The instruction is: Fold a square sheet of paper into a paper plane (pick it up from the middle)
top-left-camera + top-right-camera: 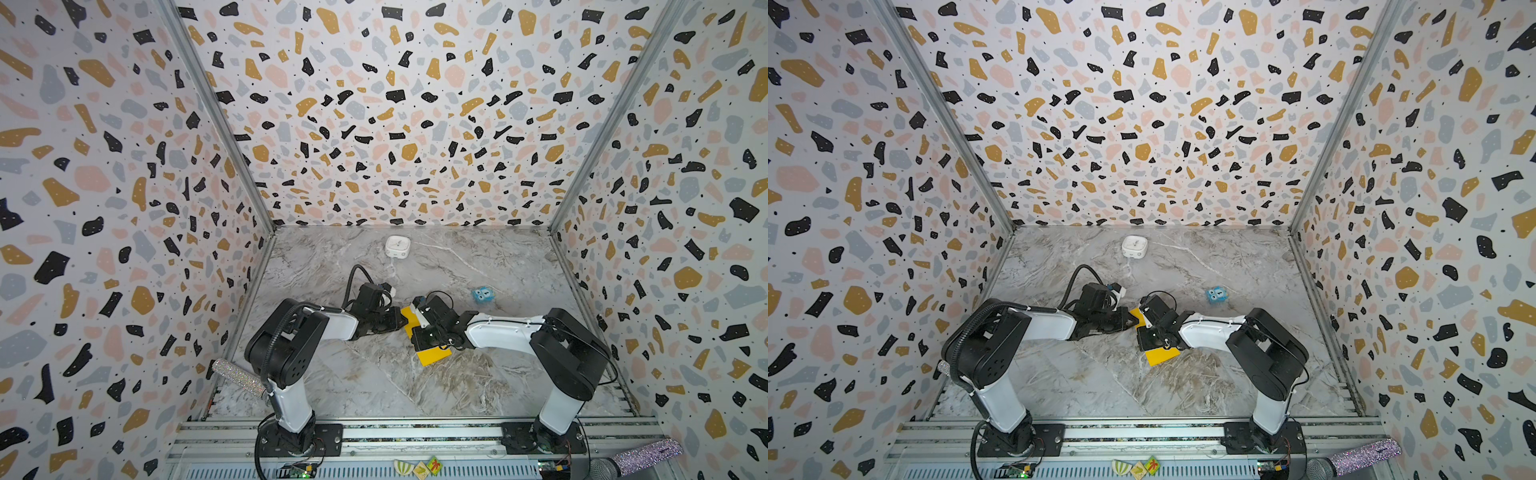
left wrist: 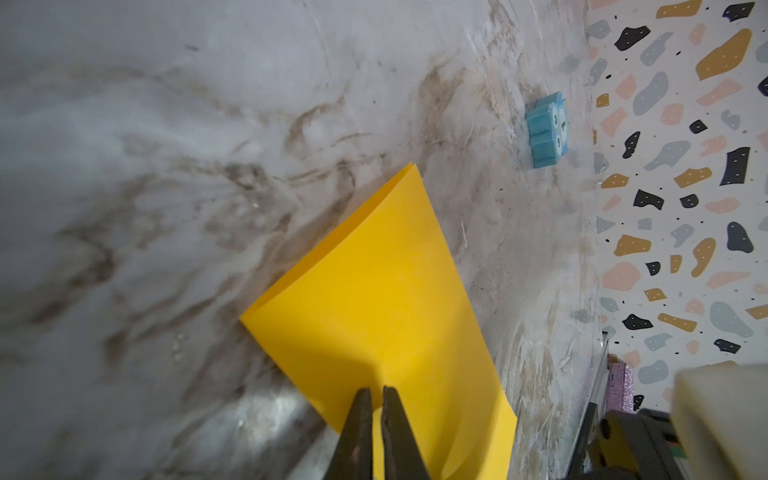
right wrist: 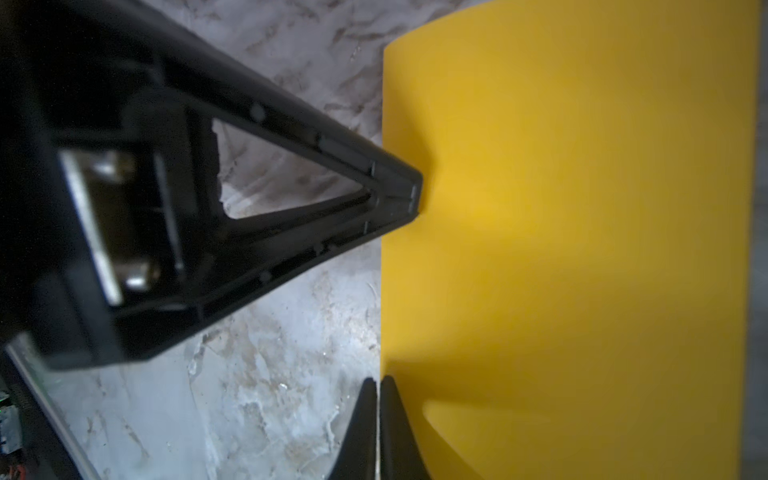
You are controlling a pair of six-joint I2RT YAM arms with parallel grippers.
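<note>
Terrazzo-patterned walls box in the marble table, and both arms are bent in over its middle, their bulk covering most of the action from above. The square sheet of paper is out there mid-table between the two wrists. In both top views only its near corner and a sliver at the far end peek out from under the right arm's wrist. The left wrist view gives more of the sheet, tapering away with what looks like two layers at its far corner. The right wrist view cuts the sheet off at the frame edge. Now the left gripper: its fingers are drawn in to a slit with yellow showing in it, so it is pinching the sheet's edge. The right gripper has its fingers pressed tight together on that same edge, with the paper curling up beside them. The left gripper's black tip bites the edge further along. Behind, the white rounded box sits alone near the back wall. The small blue cube with eyes stands well apart on the right, its face mark too small to read. The picture tiles on the front rail are unreadable too.
</note>
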